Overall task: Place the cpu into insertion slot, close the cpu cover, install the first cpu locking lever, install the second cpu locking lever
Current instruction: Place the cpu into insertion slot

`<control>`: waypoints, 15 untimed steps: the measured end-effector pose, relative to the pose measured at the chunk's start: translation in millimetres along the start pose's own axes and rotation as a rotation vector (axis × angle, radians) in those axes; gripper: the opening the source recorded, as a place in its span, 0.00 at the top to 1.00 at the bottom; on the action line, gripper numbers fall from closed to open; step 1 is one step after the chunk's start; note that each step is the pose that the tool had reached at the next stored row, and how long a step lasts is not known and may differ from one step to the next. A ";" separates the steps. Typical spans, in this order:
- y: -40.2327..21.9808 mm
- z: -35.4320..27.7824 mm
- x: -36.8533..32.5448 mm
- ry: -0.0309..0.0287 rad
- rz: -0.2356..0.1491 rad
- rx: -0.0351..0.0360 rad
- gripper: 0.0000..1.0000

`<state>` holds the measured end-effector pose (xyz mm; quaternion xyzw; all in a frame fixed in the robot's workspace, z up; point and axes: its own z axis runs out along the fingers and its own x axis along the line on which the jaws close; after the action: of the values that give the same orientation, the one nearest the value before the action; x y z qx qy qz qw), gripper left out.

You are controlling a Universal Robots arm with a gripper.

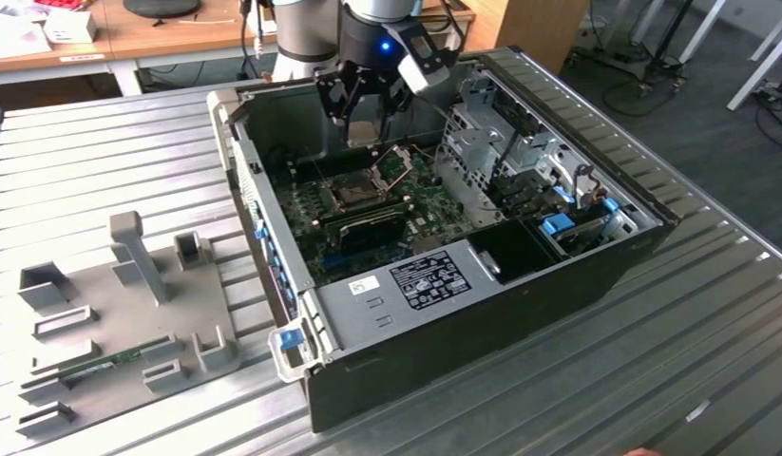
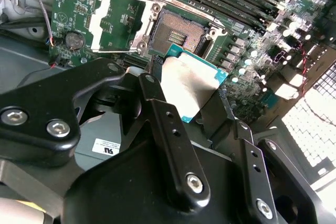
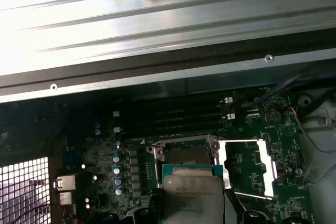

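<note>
Second wrist view: black claw (image 2: 186,92) clenched on the flat, grey-topped square cpu (image 2: 190,81), near the dark silver-rimmed insertion slot (image 2: 178,35). The silver-framed cpu cover (image 2: 97,24) lies open beside the slot. Exterior view adds the black computer case (image 1: 492,332).

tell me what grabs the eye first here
The cpu, its grey metal top bright, is held in the black pincer near the empty insertion slot. Beside the slot, the silver cpu cover is swung open. In the exterior view, the pincer hangs inside an open computer case.
</note>
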<state>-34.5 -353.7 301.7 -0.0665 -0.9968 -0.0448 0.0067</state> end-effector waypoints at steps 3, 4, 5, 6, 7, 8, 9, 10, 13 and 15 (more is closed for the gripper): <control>0.0 0.2 0.0 -0.0019 0.021 -0.0004 0.46; 0.0 0.4 0.0 -0.0031 0.035 -0.0006 0.46; 0.0 0.4 0.0 -0.0036 0.042 -0.0008 0.46; 0.0 0.4 0.0 -0.0037 0.042 -0.0008 0.46; 0.0 0.4 0.0 -0.0039 0.044 -0.0009 0.46; 0.0 0.4 0.0 -0.0039 0.044 -0.0009 0.46; 0.1 0.4 0.0 -0.0039 0.044 -0.0008 0.46; 0.1 0.4 0.0 -0.0039 0.044 -0.0009 0.46; 0.1 0.4 0.0 -0.0040 0.044 -0.0008 0.46; 0.1 0.4 0.0 -0.0039 0.044 -0.0008 0.46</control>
<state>-34.5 -353.6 301.3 -0.0886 -0.9950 -0.0449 0.0057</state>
